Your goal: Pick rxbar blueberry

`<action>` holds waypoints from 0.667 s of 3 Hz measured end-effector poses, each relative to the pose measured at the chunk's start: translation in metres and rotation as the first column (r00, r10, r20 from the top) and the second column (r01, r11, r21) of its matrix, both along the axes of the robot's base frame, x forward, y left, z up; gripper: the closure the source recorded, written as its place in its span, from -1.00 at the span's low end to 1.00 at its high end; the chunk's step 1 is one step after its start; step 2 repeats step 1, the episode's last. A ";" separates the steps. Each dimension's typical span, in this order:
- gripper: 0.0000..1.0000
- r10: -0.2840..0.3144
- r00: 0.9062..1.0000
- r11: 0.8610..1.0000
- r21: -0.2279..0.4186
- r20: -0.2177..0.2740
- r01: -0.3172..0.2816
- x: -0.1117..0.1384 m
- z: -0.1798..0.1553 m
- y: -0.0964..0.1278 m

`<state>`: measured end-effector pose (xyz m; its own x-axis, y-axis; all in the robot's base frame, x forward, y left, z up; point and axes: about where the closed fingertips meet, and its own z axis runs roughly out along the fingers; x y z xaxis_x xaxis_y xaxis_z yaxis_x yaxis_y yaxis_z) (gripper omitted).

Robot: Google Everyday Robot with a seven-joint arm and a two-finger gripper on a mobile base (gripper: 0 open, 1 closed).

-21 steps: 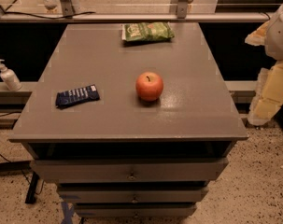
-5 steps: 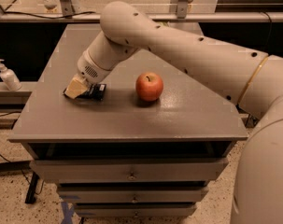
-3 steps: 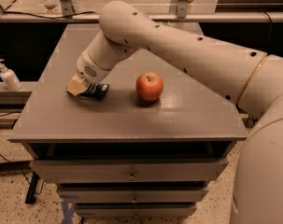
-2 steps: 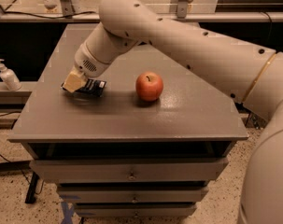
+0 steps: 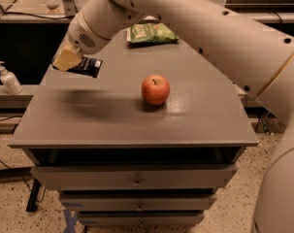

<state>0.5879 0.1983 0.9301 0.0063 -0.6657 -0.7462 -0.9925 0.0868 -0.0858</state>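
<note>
The rxbar blueberry [image 5: 87, 67] is a dark navy wrapper with white lettering. It hangs in the air above the left side of the grey table [image 5: 132, 125], with its shadow on the tabletop below. My gripper [image 5: 69, 58], with tan fingers, is shut on its left end and holds it up. My white arm reaches in from the upper right over the table.
A red apple [image 5: 155, 89] stands near the middle of the table. A green crinkly chip bag [image 5: 150, 33] lies at the far edge. A soap dispenser bottle [image 5: 8, 78] stands on a ledge to the left. Drawers sit under the tabletop.
The gripper has risen from the tabletop with the rxbar in it; the bar is now off the surface. The apple and chip bag have not moved.
</note>
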 end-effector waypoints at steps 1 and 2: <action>1.00 0.000 1.000 1.000 0.005 0.006 0.000 0.001 0.004 0.001; 1.00 0.000 1.000 1.000 0.005 0.006 0.000 0.001 0.004 0.001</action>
